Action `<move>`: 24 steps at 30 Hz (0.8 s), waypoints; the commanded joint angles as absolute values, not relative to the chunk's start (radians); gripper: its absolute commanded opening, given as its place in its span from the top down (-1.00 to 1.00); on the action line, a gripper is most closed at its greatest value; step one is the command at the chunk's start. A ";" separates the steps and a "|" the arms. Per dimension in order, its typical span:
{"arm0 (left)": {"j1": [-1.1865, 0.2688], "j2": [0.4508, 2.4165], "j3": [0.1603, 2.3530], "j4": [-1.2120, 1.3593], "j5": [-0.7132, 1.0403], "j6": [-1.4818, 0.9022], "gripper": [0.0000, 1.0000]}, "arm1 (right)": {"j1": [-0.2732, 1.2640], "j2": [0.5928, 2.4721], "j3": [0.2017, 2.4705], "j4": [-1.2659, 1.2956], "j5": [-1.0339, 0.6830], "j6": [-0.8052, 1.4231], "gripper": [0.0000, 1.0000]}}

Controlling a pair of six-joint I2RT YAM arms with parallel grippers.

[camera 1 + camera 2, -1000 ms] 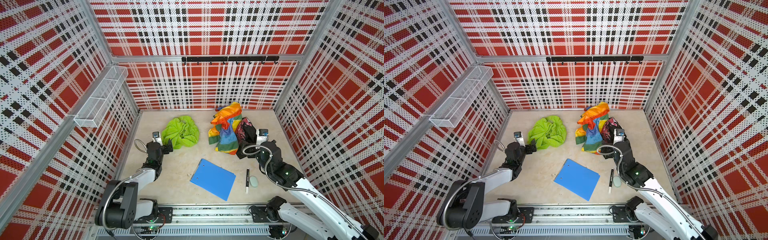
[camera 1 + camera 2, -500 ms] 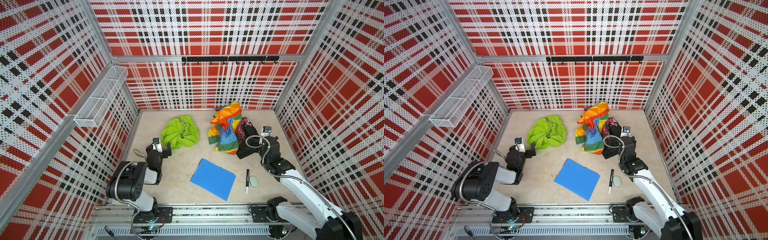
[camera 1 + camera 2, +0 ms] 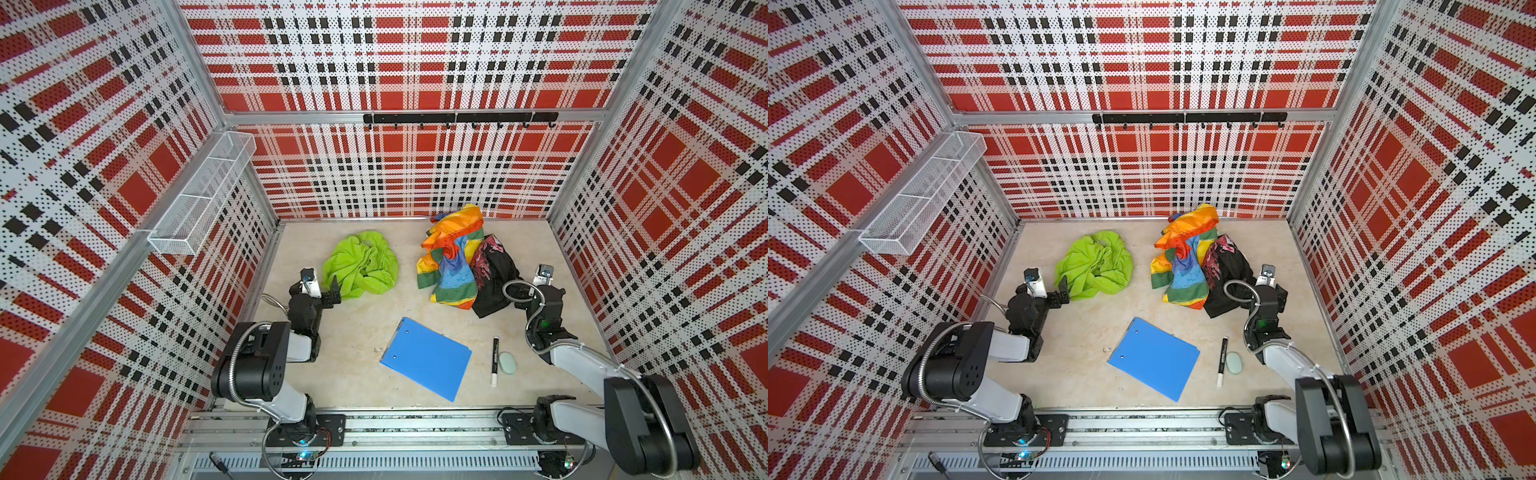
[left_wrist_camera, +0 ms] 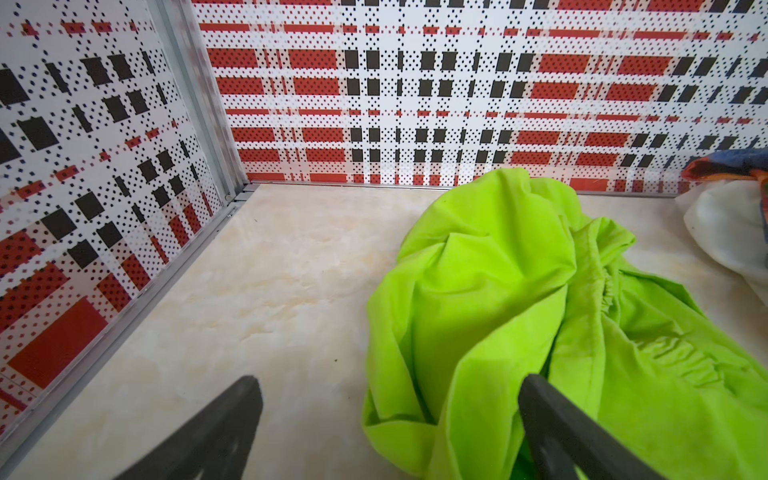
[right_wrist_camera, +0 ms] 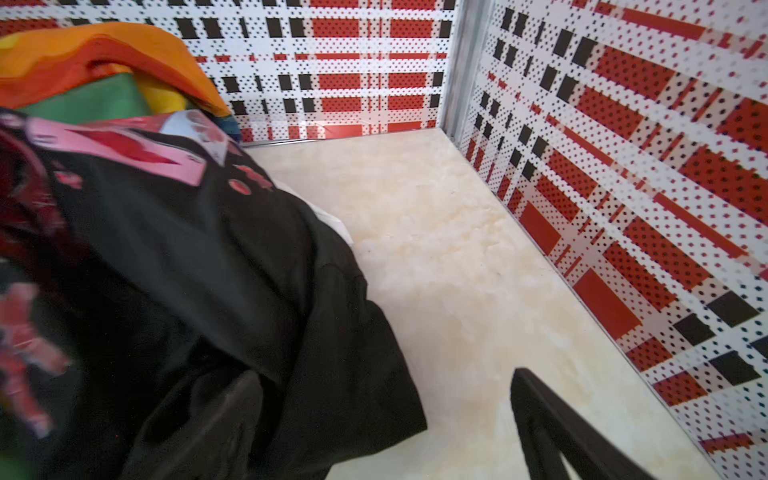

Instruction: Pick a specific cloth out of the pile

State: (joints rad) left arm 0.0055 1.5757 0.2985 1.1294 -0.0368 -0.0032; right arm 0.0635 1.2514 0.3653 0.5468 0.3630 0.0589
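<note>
- The cloth (image 3: 360,266) – the plain lime-green one – sat crumpled on the left side of the desk (image 3: 357,332), well apart from the pile (image 3: 459,270).
- The pile was just the rainbow-striped cloth (image 3: 451,245) with the black garment (image 3: 496,286) pressed against it.
- Left gripper (image 4: 388,379): jaws spread wide with nothing in them, one finger right at the green cloth's near edge.
- Right gripper (image 5: 382,378): jaws also wide apart – no grip on anything, one finger over the black garment's edge.
- A blue clipboard (image 3: 426,357) lay near the front, with a marker (image 3: 495,360) beside it.
</note>
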 commanded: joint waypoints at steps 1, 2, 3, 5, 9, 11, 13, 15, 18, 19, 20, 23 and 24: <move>0.010 1.572 0.307 1.147 -0.027 -0.013 -0.98 | 0.054 1.344 0.349 0.838 0.341 0.000 -1.00; 0.010 1.573 0.307 1.147 -0.028 -0.013 -0.99 | 0.053 1.373 0.350 0.875 0.333 -0.009 -1.00; 0.009 1.573 0.306 1.147 -0.028 -0.012 -0.99 | 0.051 1.401 0.346 0.915 0.321 -0.018 -1.00; 0.006 1.574 0.307 1.147 -0.031 -0.009 -0.99 | 0.048 1.440 0.338 0.980 0.302 -0.016 -1.00; 0.006 1.573 0.307 1.147 -0.035 -0.008 -0.98 | 0.040 1.527 0.325 1.090 0.260 -0.017 -1.00; 0.004 1.574 0.307 1.147 -0.036 -0.008 -0.99 | 0.032 1.514 0.300 1.097 0.245 -0.011 -1.00; 0.005 1.573 0.307 1.147 -0.035 -0.009 -0.98 | 0.031 1.571 0.260 1.254 0.209 -0.028 -1.00; 0.003 1.573 0.307 1.146 -0.037 -0.007 -0.98 | 0.028 1.538 0.279 1.149 0.196 -0.020 -1.00; 0.002 1.574 0.307 1.147 -0.038 -0.007 -0.98 | 0.028 1.548 0.265 1.200 0.226 -0.013 -1.00; 0.002 1.574 0.307 1.147 -0.038 -0.007 -0.99 | 0.026 1.548 0.271 1.185 0.234 -0.005 -1.00; 0.003 1.573 0.307 1.147 -0.038 -0.007 -0.98 | 0.026 1.558 0.263 1.220 0.232 -0.011 -1.00; 0.003 1.573 0.306 1.147 -0.038 -0.007 -0.98 | 0.026 1.555 0.265 1.210 0.232 -0.009 -1.00; 0.002 1.573 0.306 1.147 -0.038 -0.007 -0.98 | 0.026 1.560 0.264 1.225 0.232 -0.013 -1.00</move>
State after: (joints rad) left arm 0.0051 1.5757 0.2985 1.1290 -0.0341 -0.0032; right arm 0.0311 1.5520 0.2684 1.1301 0.2314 -0.0105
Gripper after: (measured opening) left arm 0.993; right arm 0.998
